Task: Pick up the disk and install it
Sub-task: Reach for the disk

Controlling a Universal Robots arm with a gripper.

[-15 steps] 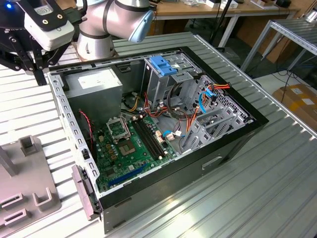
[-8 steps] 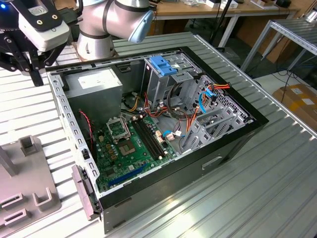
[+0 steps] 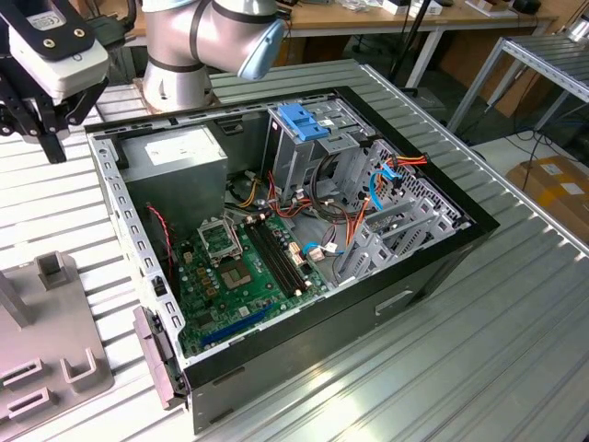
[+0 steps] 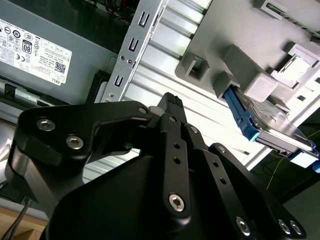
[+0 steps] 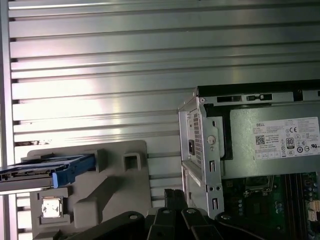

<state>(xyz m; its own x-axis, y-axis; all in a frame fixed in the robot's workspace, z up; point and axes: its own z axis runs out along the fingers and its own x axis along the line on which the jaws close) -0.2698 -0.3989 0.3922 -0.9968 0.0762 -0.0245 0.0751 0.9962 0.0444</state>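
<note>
- Gripper (image 3: 48,138), upper left of ext. view, fingers pressed together, empty.
- Disk (image 5: 47,172) stood on edge in grey rack (image 5: 115,185), prob. for an easy grab.

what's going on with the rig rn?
The Universal Robots arm is working on a disk install into the open computer case on the slatted metal table. The gripper hangs above the table between the case and the grey holder. The disk, with its blue bracket, sits in that holder, apart from the gripper, so it is not yet picked up.
</note>
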